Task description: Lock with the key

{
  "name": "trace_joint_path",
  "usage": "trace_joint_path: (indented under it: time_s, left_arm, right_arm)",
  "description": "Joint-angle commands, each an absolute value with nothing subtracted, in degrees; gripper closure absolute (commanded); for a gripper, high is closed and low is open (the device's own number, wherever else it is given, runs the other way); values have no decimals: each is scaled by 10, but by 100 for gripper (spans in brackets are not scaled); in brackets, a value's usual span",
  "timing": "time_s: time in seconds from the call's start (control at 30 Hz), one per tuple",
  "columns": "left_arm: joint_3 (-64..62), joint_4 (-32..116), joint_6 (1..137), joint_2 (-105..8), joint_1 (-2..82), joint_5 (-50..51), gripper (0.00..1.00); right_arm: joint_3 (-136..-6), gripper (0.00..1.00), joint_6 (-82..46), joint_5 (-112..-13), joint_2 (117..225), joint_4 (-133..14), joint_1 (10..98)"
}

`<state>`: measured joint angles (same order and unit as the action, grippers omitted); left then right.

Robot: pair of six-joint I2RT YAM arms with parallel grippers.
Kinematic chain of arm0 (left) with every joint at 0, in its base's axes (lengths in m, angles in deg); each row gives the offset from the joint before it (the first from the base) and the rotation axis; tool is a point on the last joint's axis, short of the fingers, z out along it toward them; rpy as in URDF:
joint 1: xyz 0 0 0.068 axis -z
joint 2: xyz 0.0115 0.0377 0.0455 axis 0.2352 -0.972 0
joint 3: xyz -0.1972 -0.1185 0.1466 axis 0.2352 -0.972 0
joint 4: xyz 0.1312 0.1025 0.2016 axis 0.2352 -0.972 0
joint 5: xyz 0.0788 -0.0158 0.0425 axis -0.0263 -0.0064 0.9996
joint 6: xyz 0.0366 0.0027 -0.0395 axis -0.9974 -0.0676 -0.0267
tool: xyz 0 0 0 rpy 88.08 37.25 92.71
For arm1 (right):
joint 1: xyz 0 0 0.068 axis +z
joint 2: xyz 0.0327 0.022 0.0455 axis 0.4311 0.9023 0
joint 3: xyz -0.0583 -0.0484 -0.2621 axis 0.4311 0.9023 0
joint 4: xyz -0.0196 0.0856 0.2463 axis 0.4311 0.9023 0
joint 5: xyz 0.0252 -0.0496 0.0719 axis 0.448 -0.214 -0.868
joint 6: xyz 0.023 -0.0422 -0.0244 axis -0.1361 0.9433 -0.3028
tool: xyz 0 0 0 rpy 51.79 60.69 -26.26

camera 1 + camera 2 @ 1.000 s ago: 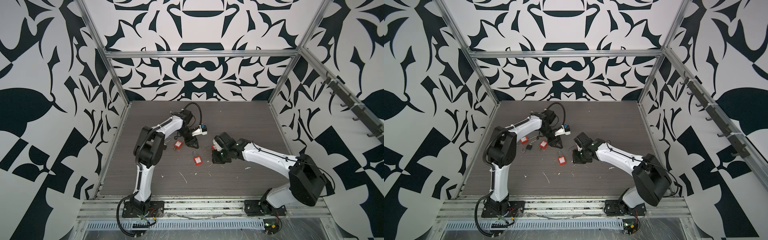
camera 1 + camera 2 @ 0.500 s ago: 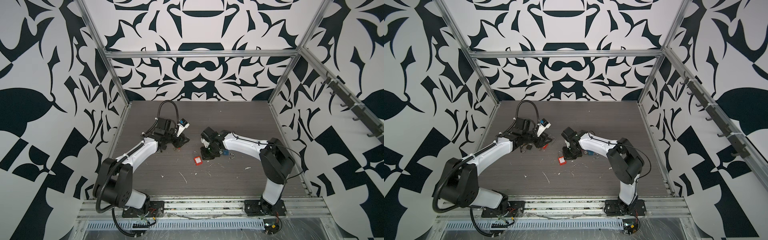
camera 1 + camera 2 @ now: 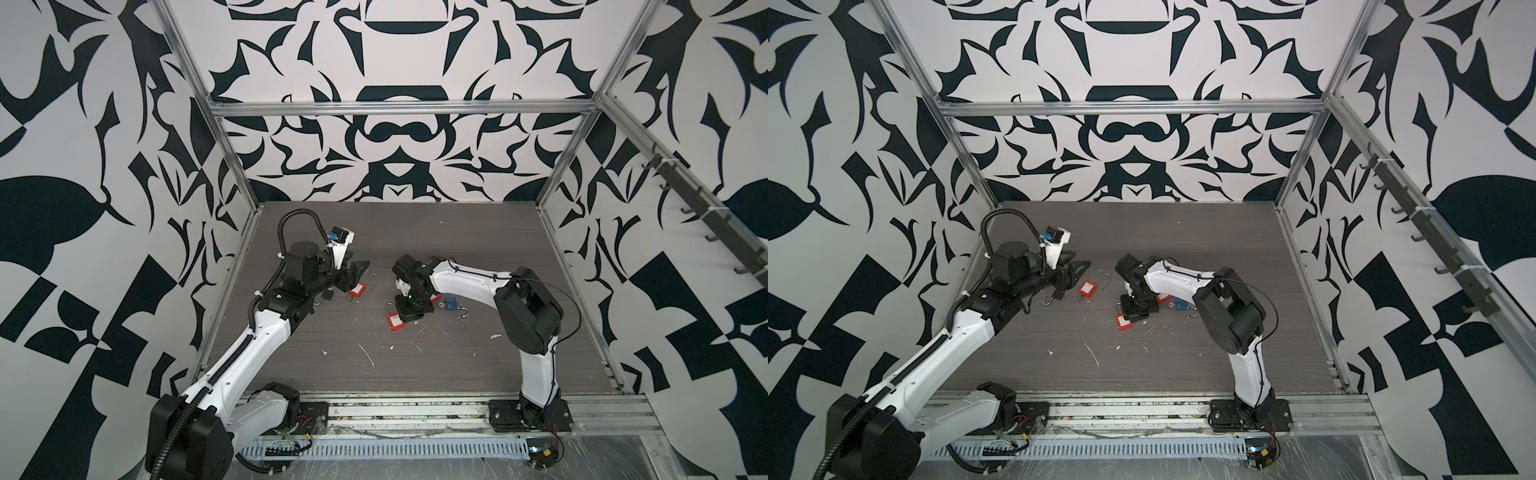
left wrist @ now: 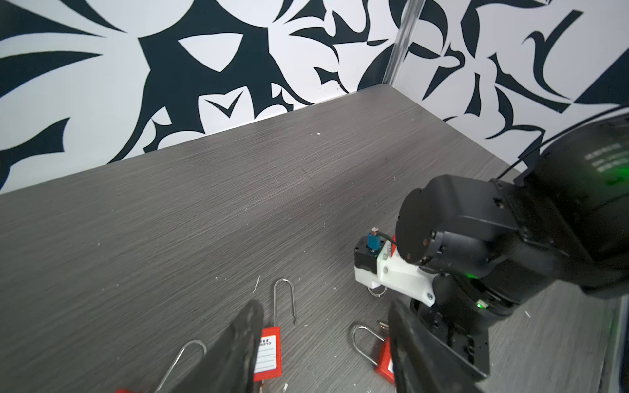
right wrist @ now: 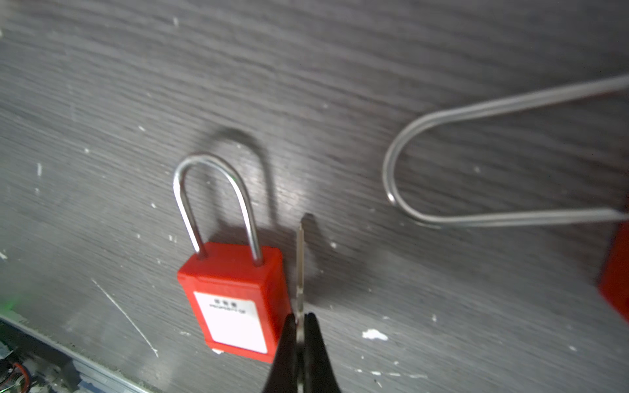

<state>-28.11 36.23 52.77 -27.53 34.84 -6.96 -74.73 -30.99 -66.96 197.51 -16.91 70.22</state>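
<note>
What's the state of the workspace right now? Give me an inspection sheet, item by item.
Surface: grey wood-grain table.
Job's things: key beside red padlock, not inserted; long-shackle red padlock, one leg free; blue padlock, shackle open.
Clutter: white flecks scattered.
Grippers: right gripper shut on key; left gripper open, empty.
Cables: black conduit on left arm; loose wires at front rail.
Surroundings: patterned walls, aluminium frame, hook rail.

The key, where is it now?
In the right wrist view the key is pinched in the right pincer, its blade close beside the body of the short-shackled red padlock.
</note>
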Motion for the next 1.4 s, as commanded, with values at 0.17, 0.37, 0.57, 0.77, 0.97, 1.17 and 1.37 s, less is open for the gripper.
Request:
trace_joint_path:
  time_s: [0.17,0.37,0.57,0.77,0.97,1.17,1.37]
  left_arm:
    - [-323,342,553,-234,348,-67,40]
    - [-335,344,564,-219,349,-80,39]
    - [-328,341,585,-220,349,-78,34]
    - [-330,344,566,-238,349,-167,31]
    - [-339,363,541,-247,349,-202,1]
    - [-343,387,544,-250,351,-197,0]
    - [-377,491,556,-263,350,-191,1]
  right_arm:
    - [-776,94,-322,-665,1982,-140,728]
    - [-764,76,-338,-622,1953,-136,734]
    - [-748,66,-342,-573,1907,-140,741]
    - [-709,58,-360,-489,1827,-148,745]
    - [-658,37,-420,-327,1740,-119,746]
    - [-627,18,-529,-207,1697,-65,744]
    - [-641,3,-617,-176,1686,-22,740]
